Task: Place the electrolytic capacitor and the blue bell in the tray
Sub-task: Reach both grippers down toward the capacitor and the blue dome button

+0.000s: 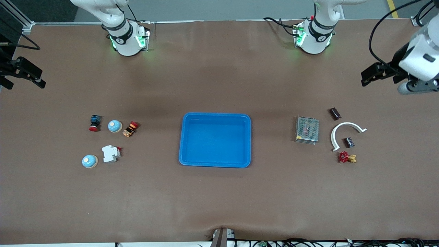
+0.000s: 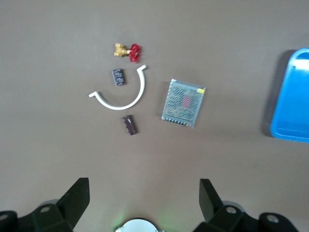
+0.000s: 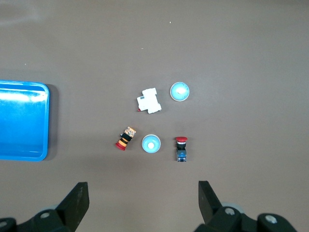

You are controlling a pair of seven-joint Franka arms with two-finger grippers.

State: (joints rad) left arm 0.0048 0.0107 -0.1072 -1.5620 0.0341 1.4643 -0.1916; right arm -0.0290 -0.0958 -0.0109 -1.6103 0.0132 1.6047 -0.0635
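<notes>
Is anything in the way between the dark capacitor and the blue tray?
Yes. The grey mesh box sits on the table between the capacitor and the tray. Lifted up and over, it should pass. The open left gripper hangs above that group with nothing under it blocking.

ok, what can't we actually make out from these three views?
- Left gripper: finger bases cut off by the left wrist view's edge.
- Right gripper: finger bases likewise cut off in the right wrist view; front view crops it at the edge.
- Capacitor: markings too small.
- Mesh box: contents blurred through the mesh.
</notes>
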